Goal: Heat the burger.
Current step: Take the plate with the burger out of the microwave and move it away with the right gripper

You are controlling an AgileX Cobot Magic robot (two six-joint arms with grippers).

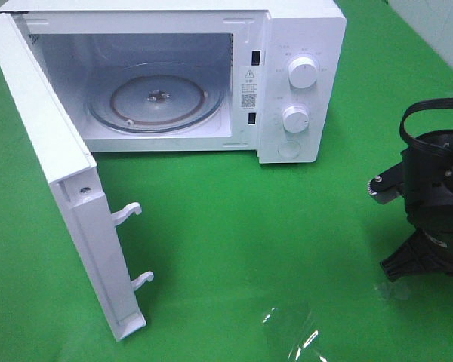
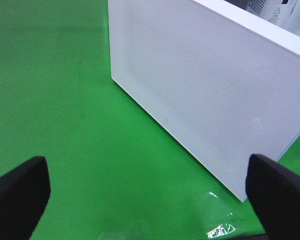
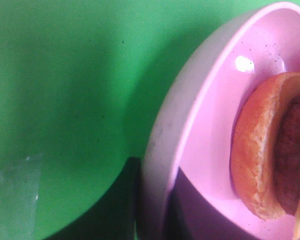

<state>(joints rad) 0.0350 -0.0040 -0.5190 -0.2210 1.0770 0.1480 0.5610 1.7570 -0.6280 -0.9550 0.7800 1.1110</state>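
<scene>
Left: door (image 1: pixel 60 188) swung open, turntable (image 1: pixel 157 98) bare. Left gripper (image 2: pixel 150 192) spread wide, empty, beside door's outer face. Right: right gripper at worktop's (image 1: pixel 249 226) right edge, narrowed, apparently clamping plate (image 3: pixel 210 125) rim; fingers hidden. Burger (image 3: pixel 272 150) on plate. Oven mouth well left of burger. Right arm nearer.

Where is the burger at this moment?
The burger shows only in the right wrist view, lying on the pink plate close to that camera, over the green table. The high view does not show it, and the open microwave holds only its glass turntable.
</scene>
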